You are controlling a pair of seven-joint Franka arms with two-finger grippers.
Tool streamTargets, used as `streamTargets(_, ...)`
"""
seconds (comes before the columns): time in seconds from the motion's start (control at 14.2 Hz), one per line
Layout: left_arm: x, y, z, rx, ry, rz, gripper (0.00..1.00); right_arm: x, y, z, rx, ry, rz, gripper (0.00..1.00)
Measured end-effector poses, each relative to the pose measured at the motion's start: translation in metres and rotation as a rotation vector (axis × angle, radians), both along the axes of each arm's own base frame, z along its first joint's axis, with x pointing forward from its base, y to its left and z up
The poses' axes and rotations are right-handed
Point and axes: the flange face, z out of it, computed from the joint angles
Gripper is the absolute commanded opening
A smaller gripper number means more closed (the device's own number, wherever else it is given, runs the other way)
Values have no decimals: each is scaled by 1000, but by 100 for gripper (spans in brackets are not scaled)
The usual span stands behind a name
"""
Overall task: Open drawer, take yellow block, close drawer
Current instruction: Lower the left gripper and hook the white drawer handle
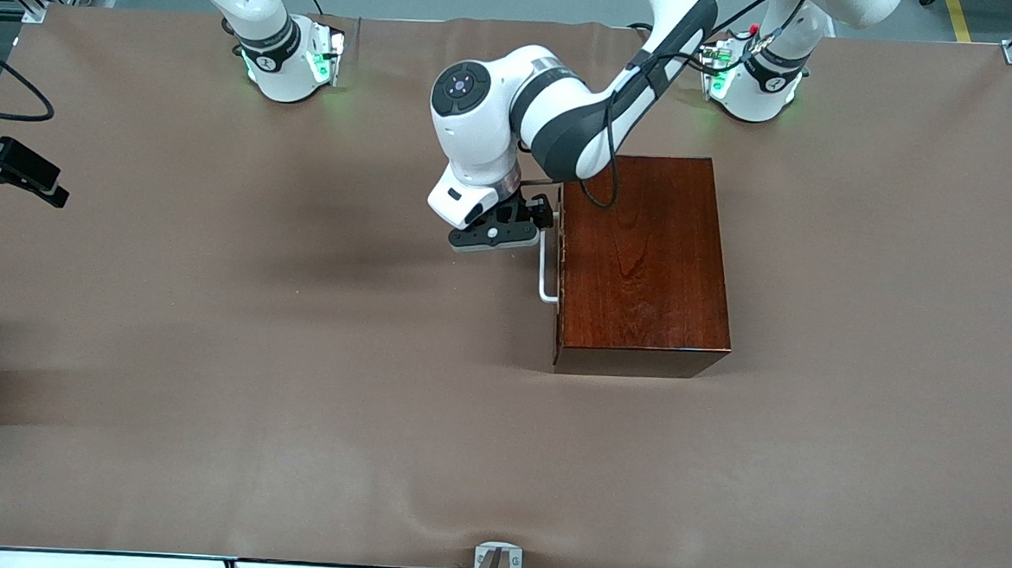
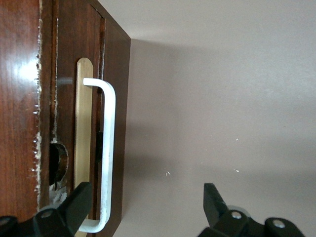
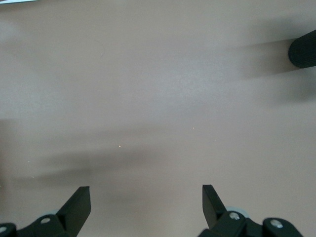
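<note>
A glossy dark reddish-brown wooden box (image 1: 646, 261) stands on the matte brown table (image 1: 208, 346), toward the left arm's end and closer to the edge where the bases stand. Its dark wood drawer (image 2: 84, 143) is shut, with a slim white U-shaped bar handle (image 1: 545, 273) on its front. The left gripper (image 2: 143, 207) hovers at that handle, black fingers (image 2: 76, 205) spread wide, one overlapping the bar, gripping nothing. The right gripper (image 3: 145, 205) waits over bare table, jaws wide and empty.
</note>
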Motion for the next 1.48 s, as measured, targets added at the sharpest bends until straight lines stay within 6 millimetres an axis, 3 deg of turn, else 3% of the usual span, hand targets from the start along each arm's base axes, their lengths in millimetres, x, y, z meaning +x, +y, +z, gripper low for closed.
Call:
streamTargets(0.91,1,7,-47,82,61,9,100,0,-1,1,0,-2,-2,100)
streamTargets(1.48,5,10,-58,94,66,17,100,0,-1,1,0,-2,-2,100)
